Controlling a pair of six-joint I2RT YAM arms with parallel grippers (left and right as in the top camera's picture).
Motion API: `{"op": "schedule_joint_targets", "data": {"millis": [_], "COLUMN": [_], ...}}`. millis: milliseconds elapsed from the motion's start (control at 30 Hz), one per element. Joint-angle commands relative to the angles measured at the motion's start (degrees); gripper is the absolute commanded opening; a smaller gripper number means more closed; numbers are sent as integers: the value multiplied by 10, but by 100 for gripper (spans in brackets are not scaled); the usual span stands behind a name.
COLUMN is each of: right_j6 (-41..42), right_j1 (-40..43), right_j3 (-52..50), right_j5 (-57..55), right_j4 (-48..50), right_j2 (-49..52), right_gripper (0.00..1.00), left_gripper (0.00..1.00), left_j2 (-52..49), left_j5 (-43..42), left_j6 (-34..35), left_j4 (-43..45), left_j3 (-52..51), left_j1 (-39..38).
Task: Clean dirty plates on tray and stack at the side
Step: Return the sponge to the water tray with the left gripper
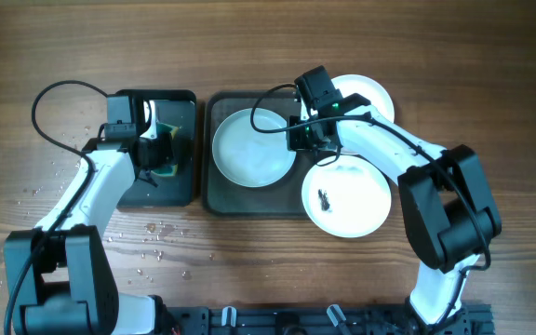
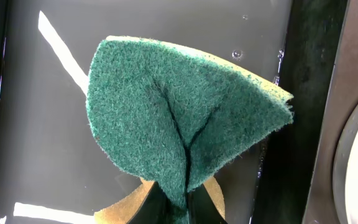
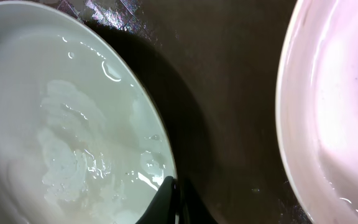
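In the overhead view a wet white plate (image 1: 254, 149) lies on the left half of the dark tray (image 1: 220, 200). My right gripper (image 1: 302, 130) is shut on that plate's right rim; in the right wrist view the jaws (image 3: 176, 202) pinch the edge of the wet plate (image 3: 61, 124). A second plate (image 1: 346, 197) with a small black smear (image 1: 325, 197) rests at the tray's right end. A third plate (image 1: 368, 93) sits on the table behind the right arm. My left gripper (image 1: 161, 154) hangs over the small black tray (image 1: 180, 191), shut on a folded green sponge (image 2: 166, 112).
The glossy black tray (image 2: 42, 124) holds a film of water. Water drops (image 1: 156, 233) dot the wooden table in front of it. In the right wrist view another white plate (image 3: 334, 106) lies close on the right, with dark tray floor (image 3: 229, 93) between the two.
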State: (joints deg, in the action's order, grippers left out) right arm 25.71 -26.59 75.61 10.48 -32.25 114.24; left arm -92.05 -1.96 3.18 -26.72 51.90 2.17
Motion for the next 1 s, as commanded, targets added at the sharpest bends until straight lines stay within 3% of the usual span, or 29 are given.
{"op": "schedule_joint_targets", "data": {"millis": [0, 233, 267, 400, 433, 700, 733, 767, 933, 967], "right_j6": [2, 2, 2, 1, 2, -1, -2, -2, -2, -2], "right_j1": [-4, -4, -4, -4, -4, -4, -4, -4, -4, -4], "right_j3": [-2, -2, -2, -2, -2, -2, -2, -2, -4, -4], "right_j5": [11, 11, 11, 11, 11, 11, 10, 8, -27, -28], "right_j4": [2, 2, 2, 2, 2, 2, 2, 2, 1, 1], "right_j2": [7, 7, 7, 7, 7, 7, 7, 7, 7, 7], "right_gripper": [5, 5, 5, 5, 5, 7, 16, 19, 24, 24], "left_gripper": [6, 8, 15, 71, 77, 80, 80, 80, 87, 94], "left_j2": [-2, -30, -35, -35, -34, 26, 41, 56, 139, 155], "left_j5": [5, 9, 10, 10, 10, 10, 10, 10, 12, 12], "left_j6": [-12, -8, -8, 11, 17, 25, 32, 38, 121, 144], "left_j4": [3, 2, 2, 2, 2, -34, -40, -44, -45, -44], "left_j3": [-4, -4, -4, -3, -3, 46, 56, 65, 94, 95], "left_j1": [2, 3, 2, 2, 3, 6, 7, 9, 40, 49]}}
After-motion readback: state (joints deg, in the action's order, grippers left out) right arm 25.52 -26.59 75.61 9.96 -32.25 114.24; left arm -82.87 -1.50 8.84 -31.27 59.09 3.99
